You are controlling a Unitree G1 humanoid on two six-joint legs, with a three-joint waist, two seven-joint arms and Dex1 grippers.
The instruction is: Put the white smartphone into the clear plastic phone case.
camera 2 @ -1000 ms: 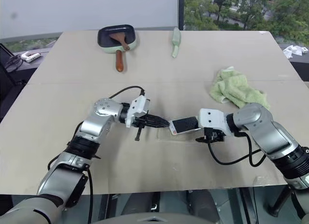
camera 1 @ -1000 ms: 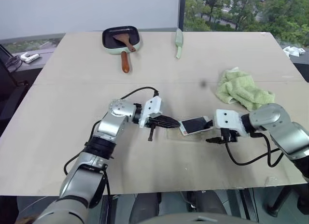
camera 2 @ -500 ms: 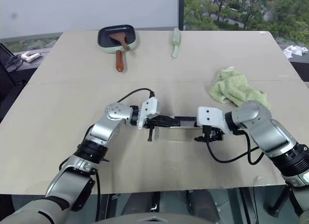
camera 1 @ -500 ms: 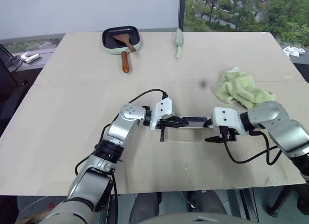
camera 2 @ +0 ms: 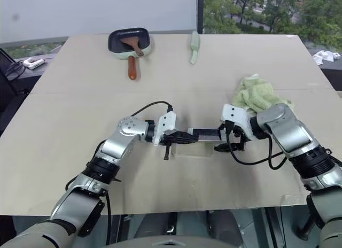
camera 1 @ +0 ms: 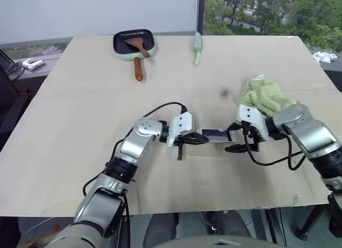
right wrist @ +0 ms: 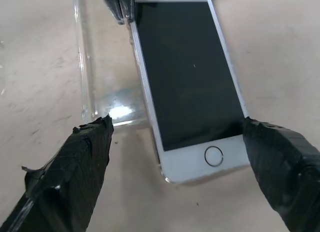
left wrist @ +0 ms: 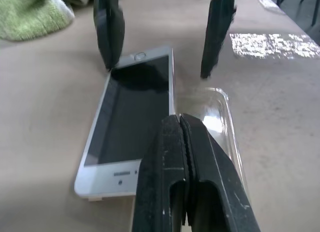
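1. Currently your left hand (left wrist: 182, 124), pinched shut and empty, is bracing the white smartphone (right wrist: 187, 77), lying half over the clear plastic phone case (right wrist: 102, 67) on the bench (camera 1: 80, 114).
2. Your right hand (right wrist: 177, 142) is spreading wide, empty, straddling the phone's end, probably to nudge it in.

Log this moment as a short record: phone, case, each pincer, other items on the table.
phone: screen up, lying partly over the case's edge, not seated
case: flat on table, beside and partly under phone
left pincer: shut, tips at phone's speaker end
right pincer: open, fingers straddling phone's button end
other: green towel, pan with spatula
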